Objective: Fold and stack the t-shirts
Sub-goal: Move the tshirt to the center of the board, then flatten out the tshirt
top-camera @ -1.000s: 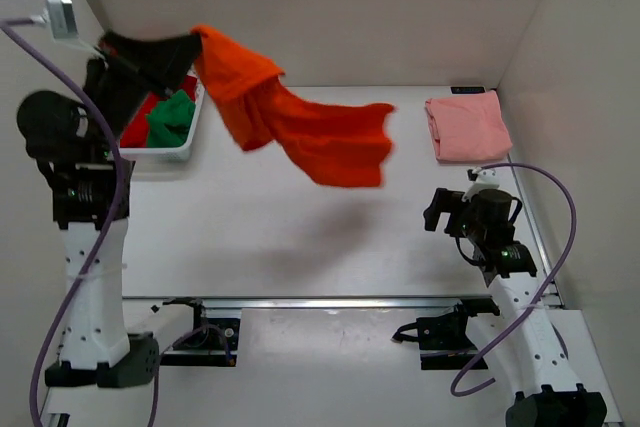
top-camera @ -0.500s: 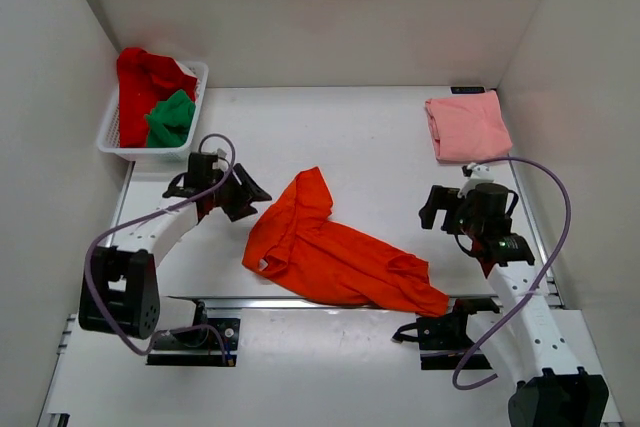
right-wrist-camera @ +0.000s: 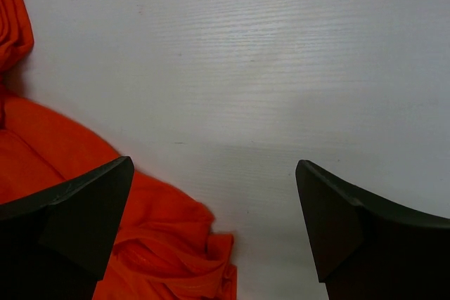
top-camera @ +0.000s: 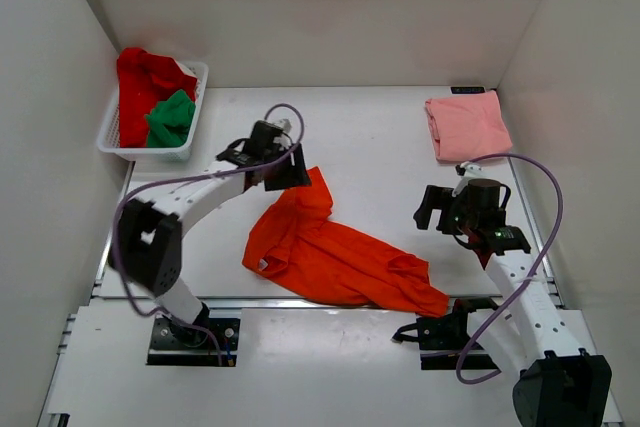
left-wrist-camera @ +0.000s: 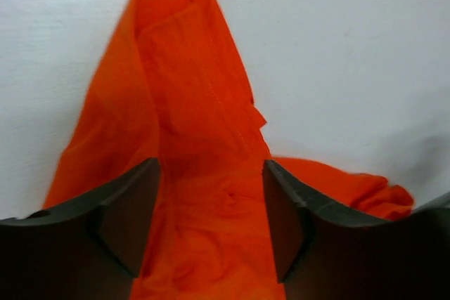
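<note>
Step = flattening the orange t-shirt (top-camera: pixel 330 247), crumpled mid-table (top-camera: pixel 380 137), w/ the pink t-shirt (top-camera: pixel 465 125) folded at far right: left claw (top-camera: pixel 291 173) gapes astride its top ridge, right claw (top-camera: pixel 432 210) wide over bare table nearby, so you likely next pinch opposite ends & pull flat.

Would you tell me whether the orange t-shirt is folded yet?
Not folded: the orange t-shirt lies rumpled in an uneven heap on the table.
</note>
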`<move>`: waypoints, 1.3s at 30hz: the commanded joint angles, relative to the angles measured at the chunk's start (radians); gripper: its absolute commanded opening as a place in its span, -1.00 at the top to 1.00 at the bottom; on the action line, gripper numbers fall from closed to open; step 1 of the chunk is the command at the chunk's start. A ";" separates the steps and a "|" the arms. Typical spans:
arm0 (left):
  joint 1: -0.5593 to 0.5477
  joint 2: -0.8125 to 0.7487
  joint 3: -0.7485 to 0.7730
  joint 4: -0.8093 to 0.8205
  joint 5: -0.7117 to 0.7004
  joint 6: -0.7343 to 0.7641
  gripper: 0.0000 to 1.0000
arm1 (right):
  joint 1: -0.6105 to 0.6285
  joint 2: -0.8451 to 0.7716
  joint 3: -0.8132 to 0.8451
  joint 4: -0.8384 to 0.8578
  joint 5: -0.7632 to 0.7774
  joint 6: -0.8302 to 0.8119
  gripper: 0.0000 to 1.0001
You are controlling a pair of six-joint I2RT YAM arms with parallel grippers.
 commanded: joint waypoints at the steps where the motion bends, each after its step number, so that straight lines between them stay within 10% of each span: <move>1: -0.059 0.164 0.077 -0.063 -0.058 0.032 -0.36 | -0.013 -0.001 0.015 0.027 -0.026 0.005 -0.95; 16: 0.190 0.542 0.430 -0.273 -0.234 0.090 -0.16 | 0.082 0.177 0.052 0.015 -0.061 -0.004 -0.85; 24: 0.190 0.355 0.231 -0.114 -0.156 0.059 -0.18 | 0.291 0.118 0.086 -0.045 -0.016 0.077 -0.55; 32: 0.191 0.328 0.216 -0.103 -0.128 0.055 -0.20 | 0.465 0.070 0.054 -0.060 0.021 0.169 0.21; 39: 0.187 0.326 0.245 -0.098 -0.130 0.049 -0.25 | 0.536 0.041 -0.036 -0.077 -0.015 0.208 0.27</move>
